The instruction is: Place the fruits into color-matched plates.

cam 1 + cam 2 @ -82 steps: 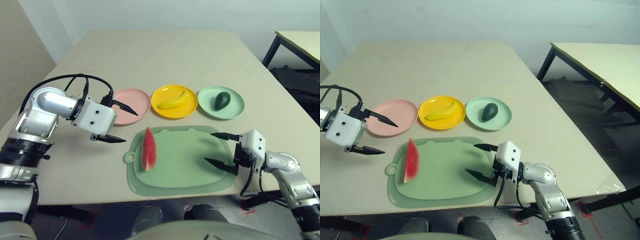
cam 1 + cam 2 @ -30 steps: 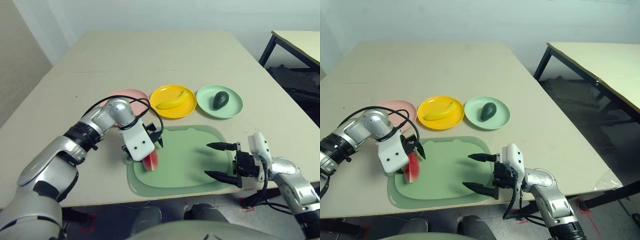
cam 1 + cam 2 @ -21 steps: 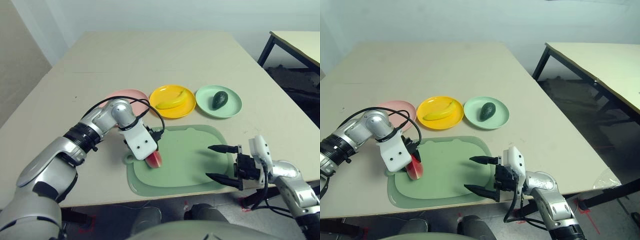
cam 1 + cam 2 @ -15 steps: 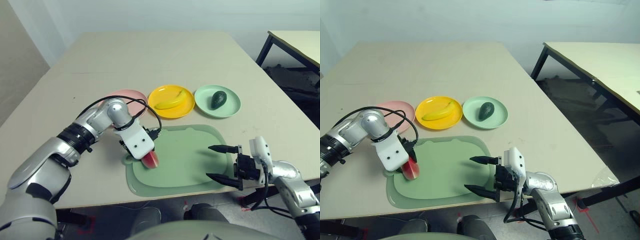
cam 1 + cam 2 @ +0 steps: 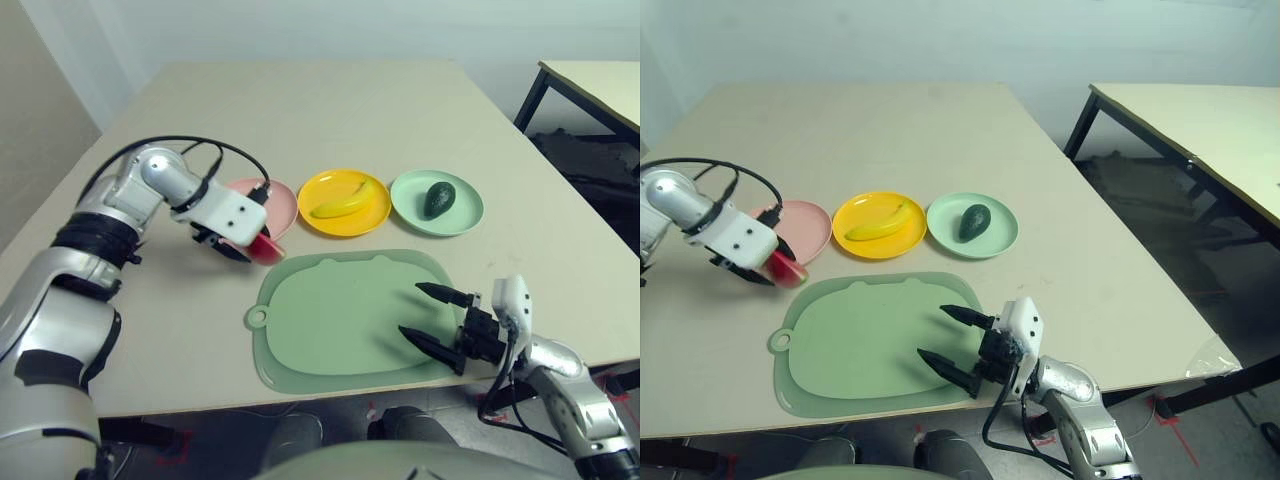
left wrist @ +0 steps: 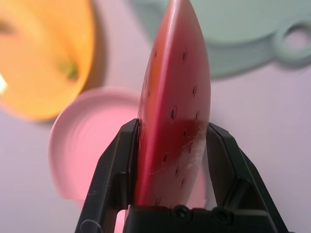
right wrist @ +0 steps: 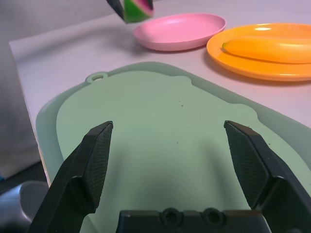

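A broad beige tabletop [image 5: 330, 110] fills the scene under a pale wall, with the corner of a second light-topped table on black legs [image 5: 1200, 120] off to the robot's right over a dark floor. On the near part of the table lies a large pale green cutting mat with a small ring tab [image 5: 350, 315]. Beyond it stand three round shallow plastic plates in a row: a pink plate [image 5: 278, 203] on the left, a yellow plate [image 5: 345, 202] in the middle holding a curved yellow toy banana [image 5: 338, 203], and a mint green plate [image 5: 437, 202] on the right holding a dark green toy avocado [image 5: 437, 198]. The left gripper [image 5: 240, 243] is clamped on the red toy watermelon wedge with green rind [image 6: 175, 116], one black finger on each flat face, holding it in the air at the near edge of the pink plate, just past the mat's far left corner. The right gripper [image 5: 432, 318] hovers over the mat's near right part with its two black fingers spread wide apart and nothing between them.
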You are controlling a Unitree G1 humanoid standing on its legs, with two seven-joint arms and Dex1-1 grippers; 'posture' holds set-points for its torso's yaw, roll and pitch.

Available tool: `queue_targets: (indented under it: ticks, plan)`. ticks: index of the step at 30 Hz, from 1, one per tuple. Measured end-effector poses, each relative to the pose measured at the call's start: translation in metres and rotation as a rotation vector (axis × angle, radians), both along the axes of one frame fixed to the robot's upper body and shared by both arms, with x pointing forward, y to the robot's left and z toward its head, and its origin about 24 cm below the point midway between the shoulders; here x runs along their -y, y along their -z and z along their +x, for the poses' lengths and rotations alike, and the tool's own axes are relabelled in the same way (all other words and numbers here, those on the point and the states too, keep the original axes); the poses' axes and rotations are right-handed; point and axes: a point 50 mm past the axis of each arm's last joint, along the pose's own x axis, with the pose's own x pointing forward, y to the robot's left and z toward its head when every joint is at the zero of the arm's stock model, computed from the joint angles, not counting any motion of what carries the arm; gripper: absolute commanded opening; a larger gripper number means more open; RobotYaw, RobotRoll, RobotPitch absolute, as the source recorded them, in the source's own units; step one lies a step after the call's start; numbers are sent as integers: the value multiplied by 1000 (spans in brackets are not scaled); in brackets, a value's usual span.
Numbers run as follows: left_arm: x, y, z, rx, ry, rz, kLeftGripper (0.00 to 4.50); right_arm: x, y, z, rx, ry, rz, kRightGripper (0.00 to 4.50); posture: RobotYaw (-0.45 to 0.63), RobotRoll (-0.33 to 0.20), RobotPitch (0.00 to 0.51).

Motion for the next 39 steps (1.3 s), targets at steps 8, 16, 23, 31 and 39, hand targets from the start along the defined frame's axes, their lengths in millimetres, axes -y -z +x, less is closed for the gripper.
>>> queue_targets:
  ticks: [8,16,23,31,39]
  plan:
    - [-15,17,18,137,-176,2,2267,-1,3,1,-16,13,15,4500,33,0,0]
    - [-12,45,26,204,-240,40,2267,4,11,4,-15,23,-29,4500,13,0,0]
    - [-12,58,24,193,-237,45,3641,4,12,3,-11,45,-44,4500,18,0,0]
    - [-13,56,24,216,-246,25,4475,2,12,5,-12,40,-47,4500,31,0,0]
    - [-20,37,24,236,-317,-141,4475,6,-2,26,70,69,-59,4500,24,0,0]
